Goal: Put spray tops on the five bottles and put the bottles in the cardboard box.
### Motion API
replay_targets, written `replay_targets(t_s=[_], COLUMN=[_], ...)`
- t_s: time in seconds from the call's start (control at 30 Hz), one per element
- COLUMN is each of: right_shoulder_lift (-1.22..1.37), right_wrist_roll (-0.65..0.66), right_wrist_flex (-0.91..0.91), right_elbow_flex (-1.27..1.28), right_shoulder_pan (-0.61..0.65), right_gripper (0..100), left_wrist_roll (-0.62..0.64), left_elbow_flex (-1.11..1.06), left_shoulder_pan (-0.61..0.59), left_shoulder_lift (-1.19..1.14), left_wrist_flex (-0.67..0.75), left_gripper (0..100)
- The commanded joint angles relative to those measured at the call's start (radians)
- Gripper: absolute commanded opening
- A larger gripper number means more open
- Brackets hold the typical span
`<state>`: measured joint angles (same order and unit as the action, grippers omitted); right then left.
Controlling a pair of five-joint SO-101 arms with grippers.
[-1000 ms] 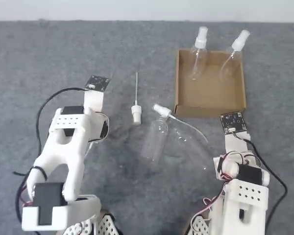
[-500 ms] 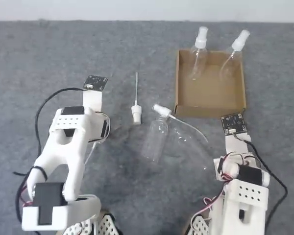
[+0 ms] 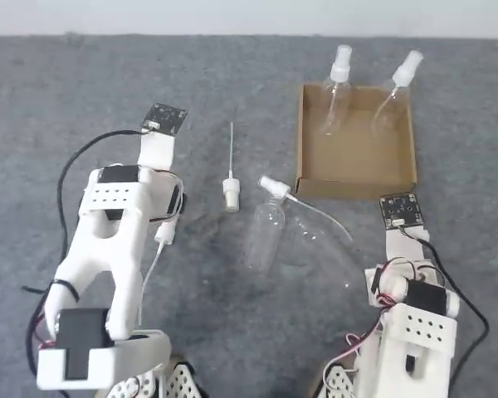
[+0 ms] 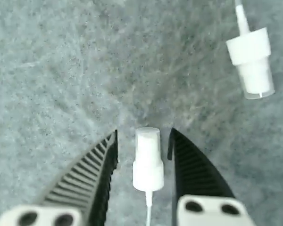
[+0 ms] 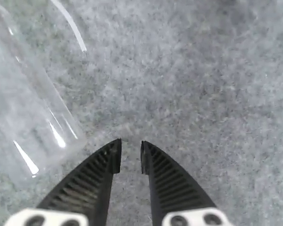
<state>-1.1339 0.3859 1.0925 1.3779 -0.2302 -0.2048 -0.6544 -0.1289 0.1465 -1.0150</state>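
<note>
Spray tops come first: one spray top (image 4: 147, 160) lies between the fingers of the left gripper (image 4: 143, 133). The fingers stand apart with a gap showing on each side, and the top's thin tube runs back toward the wrist. The grip would best land squarely on the wide collar, not the tube, so the tube can be fed straight into a bottle neck. The right gripper (image 5: 130, 142) is empty, its fingers a narrow slit apart, just beside a clear bottle (image 5: 23, 108) lying on the table (image 5: 217, 70). Farther out lie an uncapped bottle (image 3: 261, 236), a second top (image 3: 271, 184) by its neck, and a loose top (image 3: 231, 192). Farthest, the cardboard box (image 3: 357, 162) holds one capped bottle (image 3: 334, 104) and a second capped bottle (image 3: 390, 108), both leaning on its far wall.
</note>
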Motion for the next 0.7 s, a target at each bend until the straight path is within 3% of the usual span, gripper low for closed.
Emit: replay_targets(t_s=[0.0, 0.13, 0.3, 0.5, 0.67], right_shoulder_lift=[0.008, 0.008, 0.008, 0.008, 0.008], right_wrist_roll=[-0.005, -0.005, -0.005, -0.005, -0.005], right_wrist_flex=[-0.021, -0.021, -0.021, -0.021, -0.021], right_elbow_flex=[-0.009, -0.009, -0.009, -0.009, -0.009], right_shoulder_pan=[-0.012, -0.013, -0.013, -0.013, -0.013], right_gripper=[2.8, 2.9, 2.9, 2.9, 3.0], left_wrist_roll=[-0.049, -0.052, -0.049, -0.046, -0.026], left_elbow_flex=[0.067, 0.124, 0.162, 0.165, 0.162], left_shoulder_pan=[0.000, -0.003, -0.002, -0.005, 0.000], left_shoulder_lift=[-0.066, -0.204, -0.285, -0.281, -0.170], left_wrist_flex=[0.020, 0.015, 0.017, -0.034, -0.052], left_gripper=[16, 16, 8, 1, 1])
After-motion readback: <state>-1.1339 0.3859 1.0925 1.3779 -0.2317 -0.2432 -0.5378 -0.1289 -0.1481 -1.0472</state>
